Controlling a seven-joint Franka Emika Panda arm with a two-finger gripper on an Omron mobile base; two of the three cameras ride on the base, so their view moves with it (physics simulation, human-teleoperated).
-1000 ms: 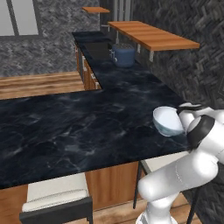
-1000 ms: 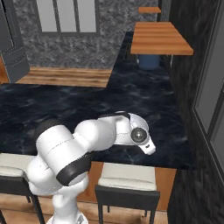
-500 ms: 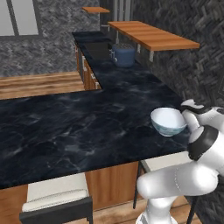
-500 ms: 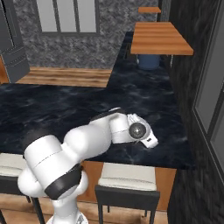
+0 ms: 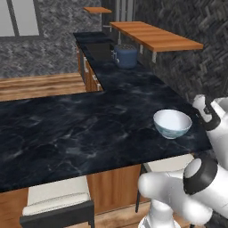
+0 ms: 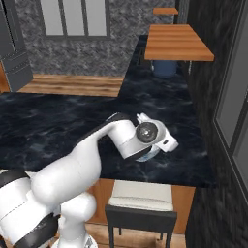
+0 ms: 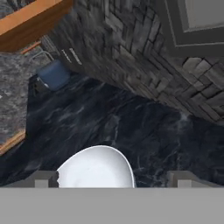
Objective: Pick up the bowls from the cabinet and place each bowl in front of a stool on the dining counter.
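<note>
A white bowl (image 5: 172,124) with a blue-patterned outside stands upright on the dining counter (image 5: 80,129), near its front right corner and just behind a stool (image 5: 170,163). My gripper (image 7: 113,179) is open, its two tips far apart. In the hand view the bowl (image 7: 97,168) lies low between them, touching neither. In the left base view my hand hovers just right of the bowl. The arm covers most of the bowl (image 6: 148,155) in the right base view. The cabinet is out of view.
A second stool (image 5: 57,198) stands at the counter's front left. A blue-grey pot (image 5: 126,56) sits on the far side counter under a wooden shelf (image 5: 153,35). A stone wall (image 7: 144,57) rises close on the right.
The gripper has opened and let go of the bowl, which now rests on the counter. The hand has drawn back to the right of it.
</note>
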